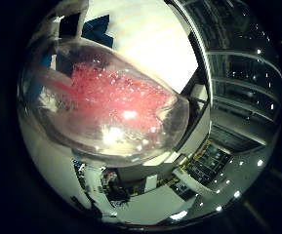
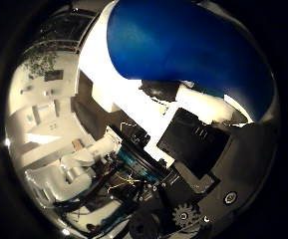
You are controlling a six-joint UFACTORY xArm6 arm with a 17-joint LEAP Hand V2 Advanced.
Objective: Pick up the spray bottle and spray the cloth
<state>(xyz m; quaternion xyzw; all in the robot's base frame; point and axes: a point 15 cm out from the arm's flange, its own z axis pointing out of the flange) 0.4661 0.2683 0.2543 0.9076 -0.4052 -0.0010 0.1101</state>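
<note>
The spray bottle fills both palm views, so it is close against the palm. Its clear body [image 1: 106, 105] holds red liquid with bubbles and bright glints. Its blue spray head [image 2: 183, 45] arches over the thumb side view. Black and white fingers [image 2: 196, 144] of my right hand [image 2: 203, 169] bend in beside the bottle, and a geared part shows at the edge. The hand looks curled round the bottle. A small dark crumpled shape [image 2: 159, 89] lies on the bright white surface [image 2: 128, 99] beyond the spray head; I cannot tell whether it is the cloth.
Beyond the bottle is a room with white furniture [image 2: 59, 169], dark shelving or window frames [image 1: 238, 73] and ceiling lights. A blue patch [image 1: 97, 28] shows past the bottle's far end against the white surface.
</note>
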